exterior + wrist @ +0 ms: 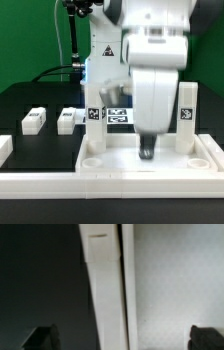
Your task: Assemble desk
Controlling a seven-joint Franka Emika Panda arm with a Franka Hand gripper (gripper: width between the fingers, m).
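The desk top (120,160), a white tray with a raised rim, lies flat near the front of the black table. Two white legs stand upright on it, one (95,126) toward the exterior view's left and one (187,112) toward its right, each with a tag. Two more tagged legs (33,120) (68,118) lie loose on the table further left. My gripper (147,148) hangs over the top's middle, near its front rim. In the wrist view the gripper (125,339) is open, its dark fingertips (42,338) straddling the white rim (105,286) and holding nothing.
A long white rail (110,186) runs along the table's front edge below the desk top. Another white piece (5,148) sits at the exterior view's far left. A tagged white part (118,117) shows behind the arm.
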